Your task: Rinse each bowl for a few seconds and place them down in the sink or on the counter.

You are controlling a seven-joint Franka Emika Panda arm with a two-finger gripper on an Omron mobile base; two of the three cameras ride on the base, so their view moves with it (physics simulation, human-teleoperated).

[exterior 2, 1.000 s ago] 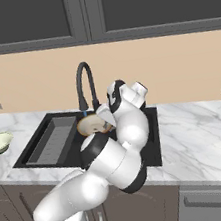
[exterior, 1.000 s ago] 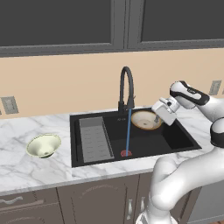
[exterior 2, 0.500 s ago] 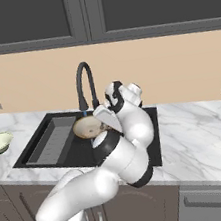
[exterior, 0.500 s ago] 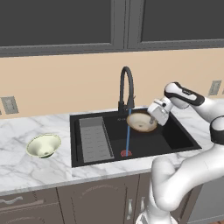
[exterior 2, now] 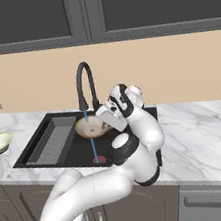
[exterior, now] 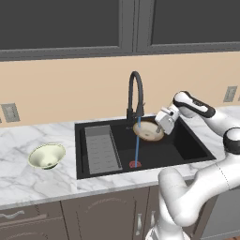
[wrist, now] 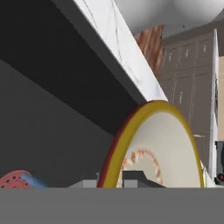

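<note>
The shallow beige bowl (exterior: 149, 131) hangs tilted over the black sink (exterior: 190, 146), and my gripper (exterior: 159, 127) is shut on its right rim. The blue water stream (exterior: 137, 145) from the arched faucet (exterior: 135, 93) falls into the bowl's left part and shows again below it down to the red drain (exterior: 135, 164). From the right, the bowl (exterior 2: 90, 127) sits just left of my gripper (exterior 2: 102, 123). In the hand view the bowl's brownish-yellow rim (wrist: 131, 127) stands between my fingertips (wrist: 138, 177). The pale cream-green bowl (exterior: 47, 155) rests on the marble counter (exterior: 28, 183) left of the sink.
A grey ribbed rack (exterior: 100, 149) fills the sink's left part. The counter (exterior 2: 203, 138) stretches on to the right of the basin. Dark cabinets hang above, and wall outlets (exterior: 9, 112) sit on the beige backsplash.
My gripper has carried the beige bowl a little to the left, bringing its left part under the water stream. The cream-green bowl has not moved.
</note>
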